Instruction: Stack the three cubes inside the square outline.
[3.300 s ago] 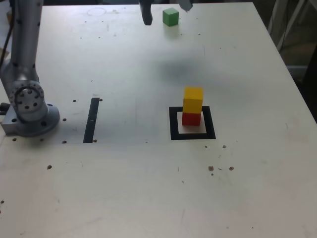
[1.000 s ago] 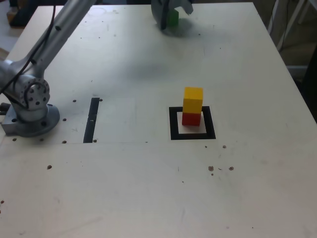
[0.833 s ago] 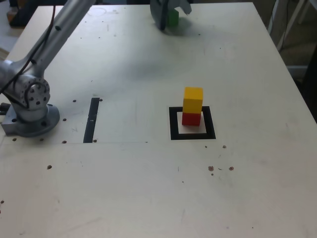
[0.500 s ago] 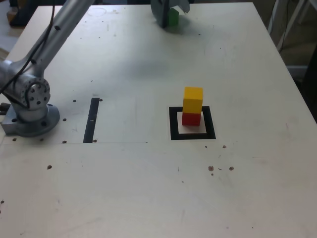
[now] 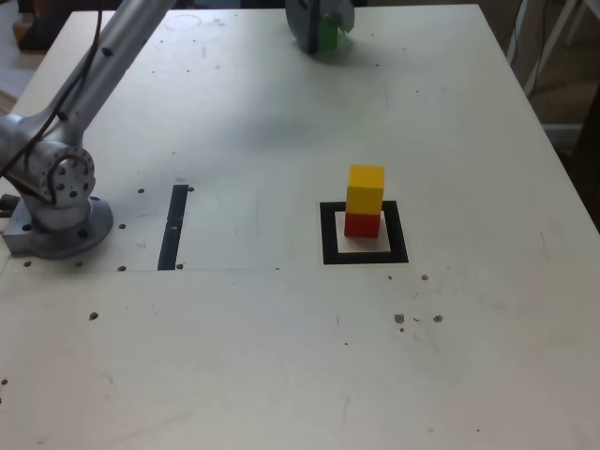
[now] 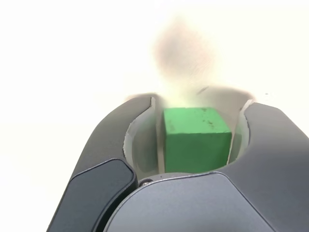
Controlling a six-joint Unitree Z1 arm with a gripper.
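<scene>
Pale, speckled tabletop (image 5: pixel 281 356) is filling the exterior view, where the gripper (image 5: pixel 319 28) is sitting low at the far edge around the green cube (image 5: pixel 327 34). Nearer, the yellow cube (image 5: pixel 366 189) is resting on the red cube (image 5: pixel 362 225) inside the square outline (image 5: pixel 329 234). From the wrist view, the matte green cube (image 6: pixel 195 137) is sitting between the jaws, which are standing close to both its sides; whether they are pressing it I cannot tell.

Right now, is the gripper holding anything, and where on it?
The green cube sits between the gripper's fingers, one on each opposite side face. A firm clamp cannot be told; the cube looks to rest on the table.
</scene>
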